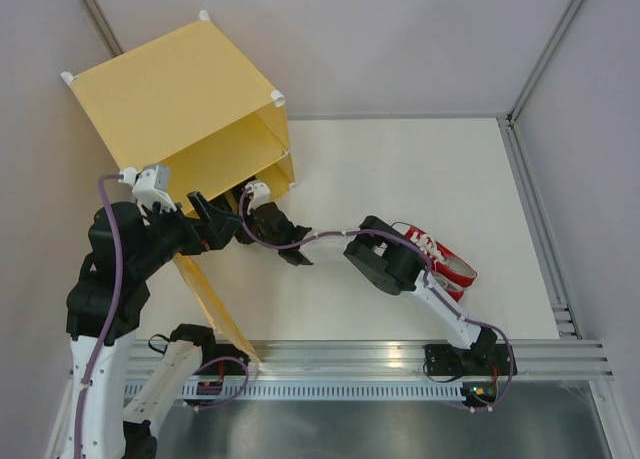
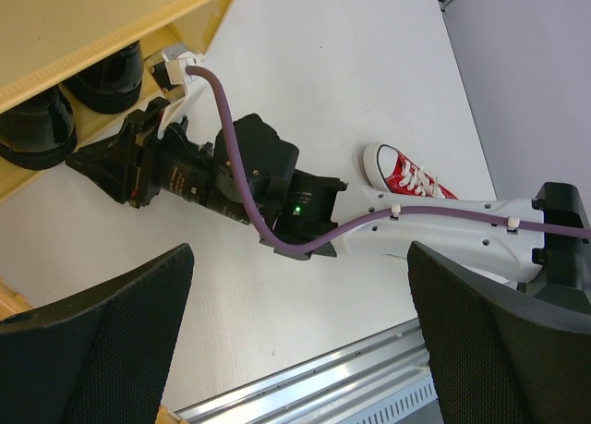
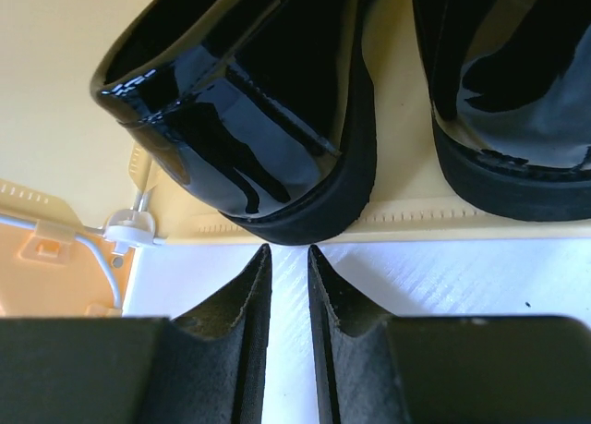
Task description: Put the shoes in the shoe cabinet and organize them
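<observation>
Right wrist: both loafers (image 3: 249, 119) lie heels outward, lengthwise into the cabinet (image 3: 55, 91)

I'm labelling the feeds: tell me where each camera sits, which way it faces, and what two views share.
Top: above and behind the arms, looking down on table, cabinet and red sneakers; left arm and right arm show.
Left wrist: on the left arm, looking at the right claw by the black loafers; its open left claw shows below.
Right wrist: on the right arm, facing the loafers' heels close up; its narrowly parted fingers show.
Shared: both wrist views show the loafers.
</observation>
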Action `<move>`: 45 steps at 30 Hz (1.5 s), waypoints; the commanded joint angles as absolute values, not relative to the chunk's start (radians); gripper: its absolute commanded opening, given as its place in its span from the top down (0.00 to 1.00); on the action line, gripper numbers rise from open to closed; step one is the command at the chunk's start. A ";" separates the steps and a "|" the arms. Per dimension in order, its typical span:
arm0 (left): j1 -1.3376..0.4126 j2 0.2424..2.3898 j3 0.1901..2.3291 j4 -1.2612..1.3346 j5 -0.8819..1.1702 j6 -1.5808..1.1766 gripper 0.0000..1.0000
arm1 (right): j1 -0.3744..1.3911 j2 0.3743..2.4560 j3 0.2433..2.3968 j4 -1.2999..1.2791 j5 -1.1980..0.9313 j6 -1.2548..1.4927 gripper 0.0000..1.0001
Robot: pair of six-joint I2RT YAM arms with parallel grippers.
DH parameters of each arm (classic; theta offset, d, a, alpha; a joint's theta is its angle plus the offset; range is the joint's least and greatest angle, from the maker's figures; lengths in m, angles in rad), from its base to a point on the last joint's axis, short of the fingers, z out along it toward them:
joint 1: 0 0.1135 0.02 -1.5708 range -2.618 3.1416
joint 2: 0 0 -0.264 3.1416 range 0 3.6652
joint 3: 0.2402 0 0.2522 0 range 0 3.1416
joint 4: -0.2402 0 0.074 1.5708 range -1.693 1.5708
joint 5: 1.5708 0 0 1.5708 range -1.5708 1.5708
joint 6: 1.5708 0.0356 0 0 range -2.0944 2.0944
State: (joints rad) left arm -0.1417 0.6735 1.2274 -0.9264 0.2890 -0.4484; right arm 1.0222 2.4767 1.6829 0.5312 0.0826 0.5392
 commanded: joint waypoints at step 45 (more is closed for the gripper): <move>-0.138 0.647 1.244 -0.992 0.213 -0.434 0.00 | 1.017 1.800 1.177 0.166 0.238 0.394 0.26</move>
State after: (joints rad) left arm -0.1417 0.6655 1.2274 -0.9340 0.2806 -0.4484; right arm 1.0237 1.8774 1.2316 0.3241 0.1783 0.4248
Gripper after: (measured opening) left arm 0.994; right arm 0.725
